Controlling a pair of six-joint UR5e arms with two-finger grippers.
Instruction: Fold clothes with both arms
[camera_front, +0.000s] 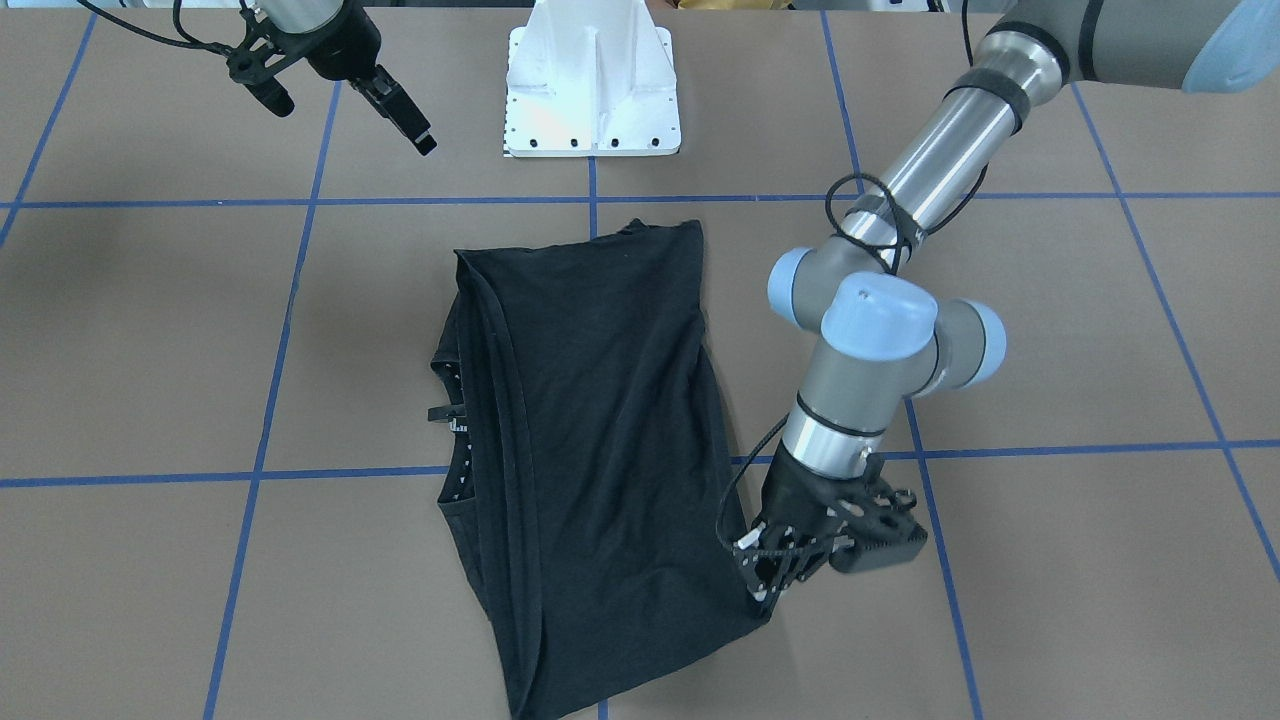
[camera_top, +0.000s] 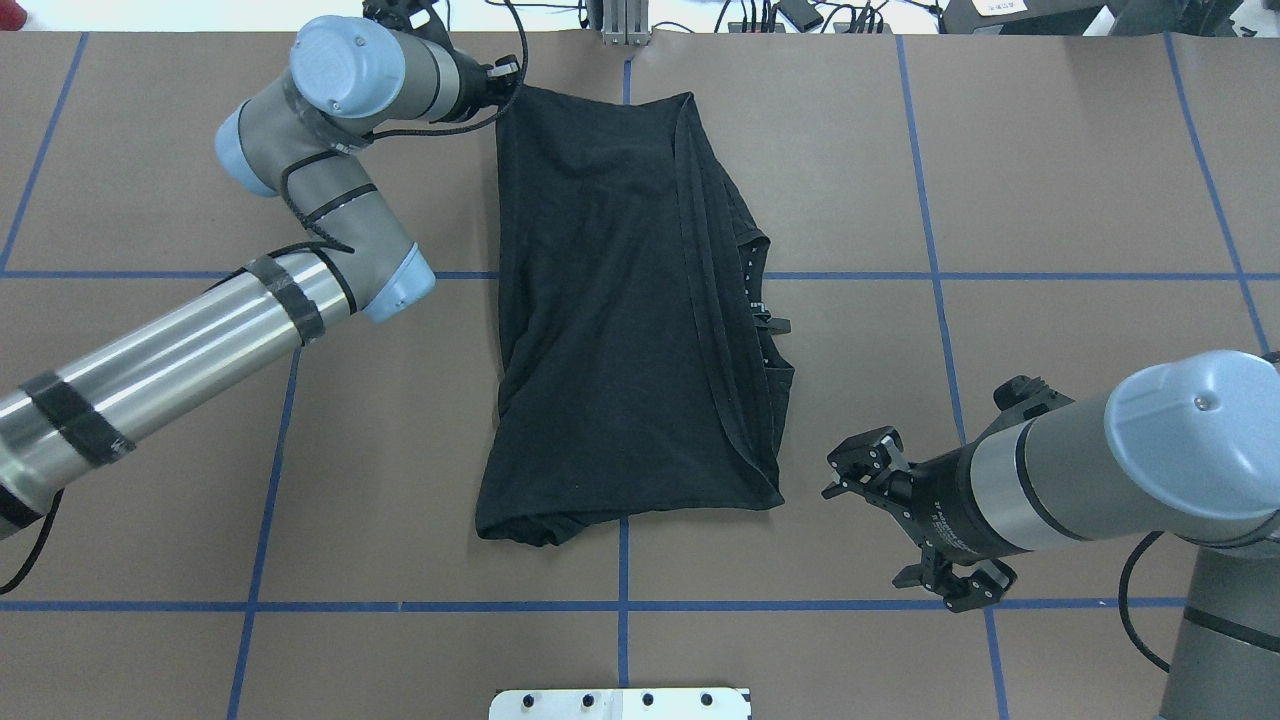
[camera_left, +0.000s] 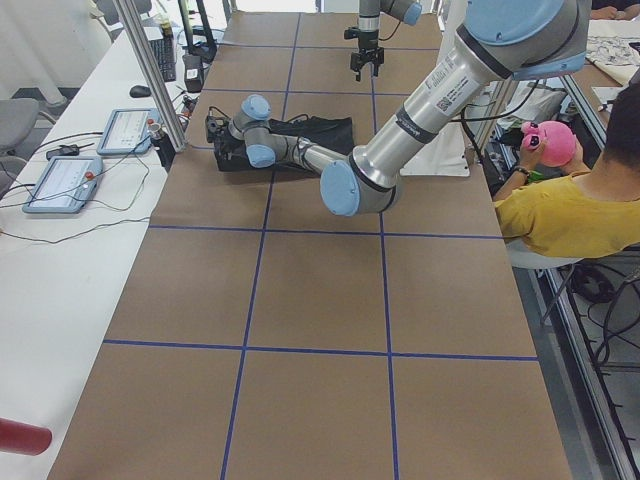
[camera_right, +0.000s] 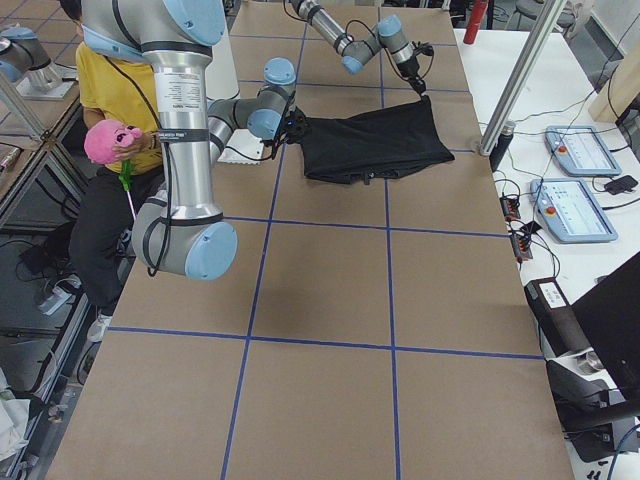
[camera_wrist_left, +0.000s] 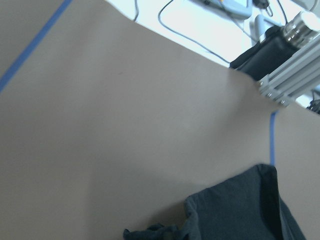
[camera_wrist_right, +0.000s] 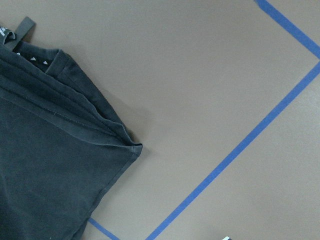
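Note:
The black T-shirt (camera_front: 600, 430) (camera_top: 620, 300) lies flat mid-table, folded lengthwise, with its collar and tag at one long edge. My left gripper (camera_front: 765, 595) (camera_top: 505, 80) is raised at the shirt's far corner on my left. Its fingers taper together onto that corner, and rumpled fabric (camera_wrist_left: 155, 232) shows there in the left wrist view. My right gripper (camera_top: 895, 535) (camera_front: 352, 122) hovers open beside the near right corner (camera_wrist_right: 132, 147), clear of the cloth and holding nothing. No graphic shows on the shirt.
The white pedestal base (camera_front: 592, 90) stands at the table's near edge. An aluminium post (camera_wrist_left: 287, 85) and cables sit just past the far edge by the left gripper. A seated person (camera_left: 570, 210) holds a pink toy beside the table. Blue tape lines (camera_top: 620, 605) grid the brown surface.

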